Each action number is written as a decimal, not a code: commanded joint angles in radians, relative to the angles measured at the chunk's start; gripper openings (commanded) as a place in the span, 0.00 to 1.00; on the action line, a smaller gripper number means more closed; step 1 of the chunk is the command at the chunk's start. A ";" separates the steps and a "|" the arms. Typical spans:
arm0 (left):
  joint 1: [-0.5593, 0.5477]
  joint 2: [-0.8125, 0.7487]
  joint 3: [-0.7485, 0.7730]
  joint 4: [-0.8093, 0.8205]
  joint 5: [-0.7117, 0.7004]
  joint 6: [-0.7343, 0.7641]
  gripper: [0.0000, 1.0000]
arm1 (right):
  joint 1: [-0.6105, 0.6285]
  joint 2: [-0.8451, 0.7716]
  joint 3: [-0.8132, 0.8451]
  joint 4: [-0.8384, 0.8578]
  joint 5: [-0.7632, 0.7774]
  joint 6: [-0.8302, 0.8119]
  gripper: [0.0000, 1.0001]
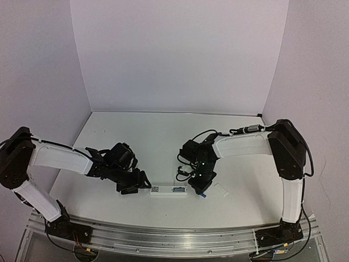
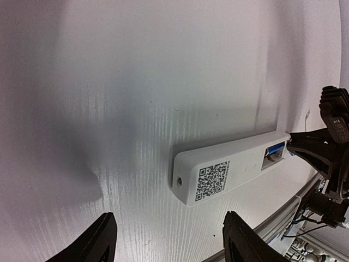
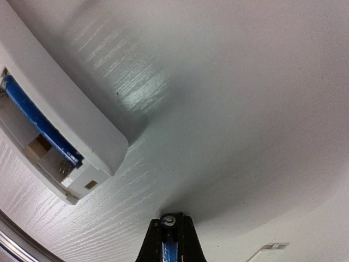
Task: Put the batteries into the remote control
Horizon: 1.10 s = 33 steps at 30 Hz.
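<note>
The white remote control (image 1: 169, 190) lies face down near the table's front edge, with a QR label on its back (image 2: 212, 180). Its battery bay is uncovered, and one blue battery (image 3: 38, 123) lies inside it. My right gripper (image 3: 170, 228) is just right of the remote's bay end, shut on a second blue battery (image 3: 170, 248) whose silver end points forward. My left gripper (image 2: 170, 240) is open at the remote's other end. Its fingertips (image 2: 103, 234) stand wide apart, short of the remote, with nothing between them.
A small flat white cover piece (image 1: 221, 190) lies on the table right of the right gripper, and its corner shows in the right wrist view (image 3: 270, 251). The metal rail (image 1: 163, 234) runs along the near table edge.
</note>
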 commanded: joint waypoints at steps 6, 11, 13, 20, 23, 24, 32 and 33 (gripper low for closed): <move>-0.012 0.073 0.068 0.064 0.008 -0.004 0.61 | 0.001 -0.250 -0.109 0.226 -0.168 -0.143 0.00; -0.024 0.124 0.106 0.054 0.013 0.006 0.53 | 0.000 -0.303 -0.166 0.366 -0.346 -0.284 0.00; -0.027 0.138 0.122 0.039 0.006 0.007 0.51 | 0.001 -0.285 -0.150 0.368 -0.399 -0.327 0.00; -0.034 0.170 0.137 0.005 -0.019 -0.002 0.45 | 0.003 -0.210 -0.123 0.469 -0.520 -0.407 0.00; -0.034 0.175 0.134 0.001 -0.029 -0.009 0.44 | 0.003 -0.176 -0.109 0.502 -0.516 -0.436 0.00; -0.034 0.177 0.132 0.000 -0.031 -0.010 0.44 | 0.003 -0.163 -0.100 0.506 -0.519 -0.444 0.00; -0.034 0.203 0.141 0.008 -0.030 -0.014 0.41 | 0.003 -0.083 -0.063 0.532 -0.504 -0.500 0.00; -0.034 0.202 0.139 0.010 -0.032 -0.016 0.40 | 0.003 -0.079 -0.064 0.535 -0.505 -0.508 0.00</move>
